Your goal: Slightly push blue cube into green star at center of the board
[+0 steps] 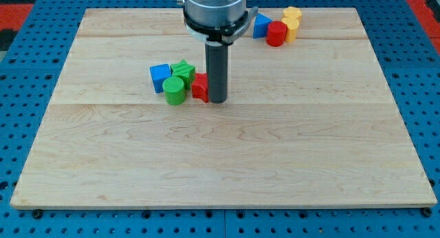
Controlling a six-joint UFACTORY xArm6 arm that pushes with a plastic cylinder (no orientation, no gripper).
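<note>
The blue cube (160, 77) lies left of the board's centre, its right side touching the green star (182, 70). A green cylinder (174, 91) sits just below them. A red block (200, 87) lies right of the green cylinder. My tip (217, 99) rests on the board right against the red block's right side, well to the right of the blue cube.
At the view's top right a blue block (260, 25), a red cylinder (276, 34) and two yellow blocks (291, 22) are bunched together. The wooden board (227, 162) lies on a blue pegboard table.
</note>
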